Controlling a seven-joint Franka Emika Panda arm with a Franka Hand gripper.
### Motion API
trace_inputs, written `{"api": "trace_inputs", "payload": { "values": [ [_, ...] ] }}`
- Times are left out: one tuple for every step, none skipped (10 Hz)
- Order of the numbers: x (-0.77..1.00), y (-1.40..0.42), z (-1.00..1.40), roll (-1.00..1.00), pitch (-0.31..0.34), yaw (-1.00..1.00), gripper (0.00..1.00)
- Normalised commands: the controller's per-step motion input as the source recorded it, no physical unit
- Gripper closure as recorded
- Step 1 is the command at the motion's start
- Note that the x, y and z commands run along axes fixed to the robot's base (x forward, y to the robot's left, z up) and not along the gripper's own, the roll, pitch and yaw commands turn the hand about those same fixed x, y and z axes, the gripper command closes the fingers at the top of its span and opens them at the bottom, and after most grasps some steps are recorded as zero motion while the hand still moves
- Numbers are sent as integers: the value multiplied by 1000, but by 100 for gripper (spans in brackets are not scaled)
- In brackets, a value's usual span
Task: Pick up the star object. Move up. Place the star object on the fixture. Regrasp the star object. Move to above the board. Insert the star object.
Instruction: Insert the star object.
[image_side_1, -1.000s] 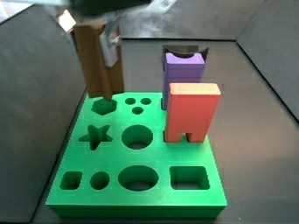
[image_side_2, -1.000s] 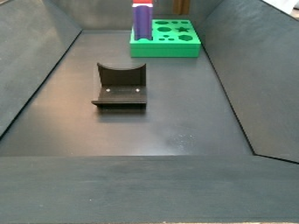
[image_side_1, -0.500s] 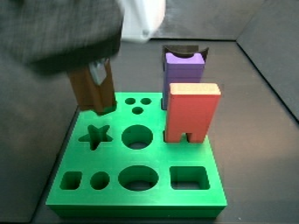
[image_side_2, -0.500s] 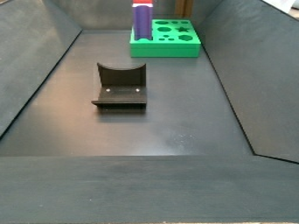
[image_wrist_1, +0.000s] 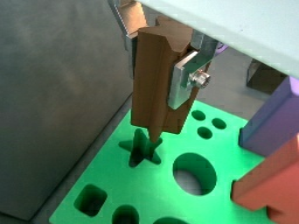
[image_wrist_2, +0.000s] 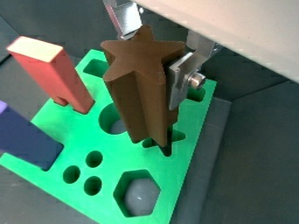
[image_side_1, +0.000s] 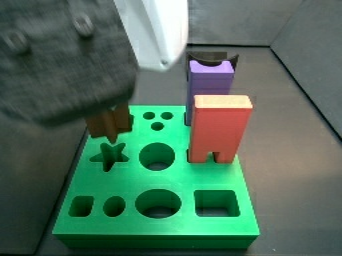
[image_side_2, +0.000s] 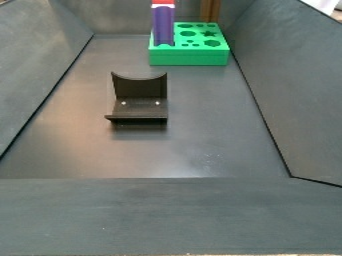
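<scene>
star object (image_wrist_1: 156, 83) upright between the gripper (image_wrist_2: 152, 66) plates, clamped on it | lower tip at the star-shaped hole (image_wrist_1: 142, 150) of the green board (image_wrist_2: 193, 140); you can't tell how deep | board sits at the table's far end | in a side view the blurred arm (image_side_1: 74, 70) hides the gripper, only the prism's lower end shows.

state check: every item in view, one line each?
gripper: shut on the star object, above the board.
star object: held upright, lower end at the star-shaped hole; seated or not, cannot tell.
star-shaped hole: open in a side view.
board: flat on the floor.
salmon-red arched block: upright on the board.
purple block: upright behind it.
fixture: on the floor, nothing on it.
</scene>
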Motion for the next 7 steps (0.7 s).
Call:
{"api": "trace_inputs", "payload": {
  "values": [
    [0, -6, -54, 19, 0, 0, 100],
    [3, -83, -234, 43, 0, 0, 100],
    [0, -80, -331, 57, -29, -77, 100],
    [-17, 0, -80, 33, 0, -40, 100],
    [-6, -6, -183, 47, -1, -109, 100],
    [-117, 0, -123, 0, -14, -231, 100],
    [-120, -14, -160, 11, -13, -414, 100]
  ]
}}
